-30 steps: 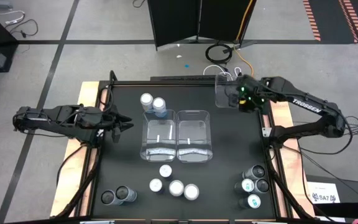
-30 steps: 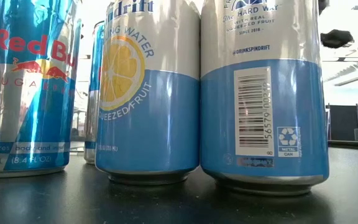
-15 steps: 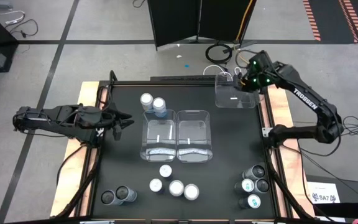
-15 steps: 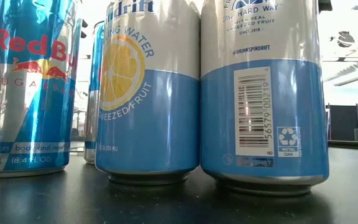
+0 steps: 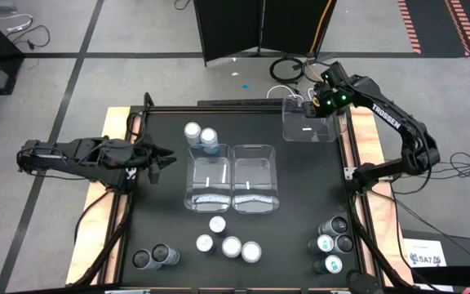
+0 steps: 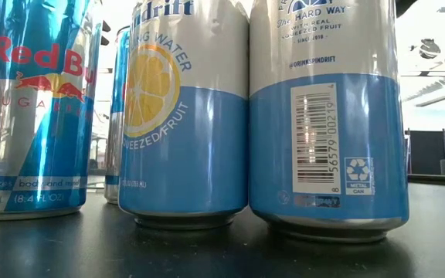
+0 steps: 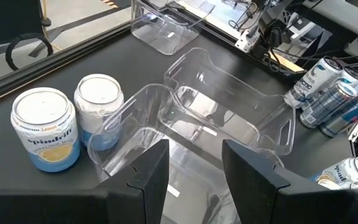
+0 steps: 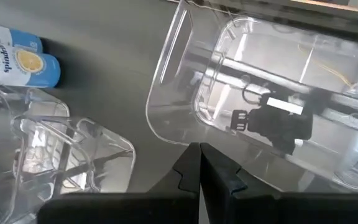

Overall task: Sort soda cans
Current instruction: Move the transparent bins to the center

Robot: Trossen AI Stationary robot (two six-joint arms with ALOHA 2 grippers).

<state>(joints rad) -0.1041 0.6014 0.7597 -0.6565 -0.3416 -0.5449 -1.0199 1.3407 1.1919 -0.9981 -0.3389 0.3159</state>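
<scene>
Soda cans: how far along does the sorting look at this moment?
Nothing sorted yet: the two middle bins and the far bin hold no cans. The right pincer, shut and empty, hovers at the far bin; the left pincer waits, open. All soda cans remain on the table.
</scene>
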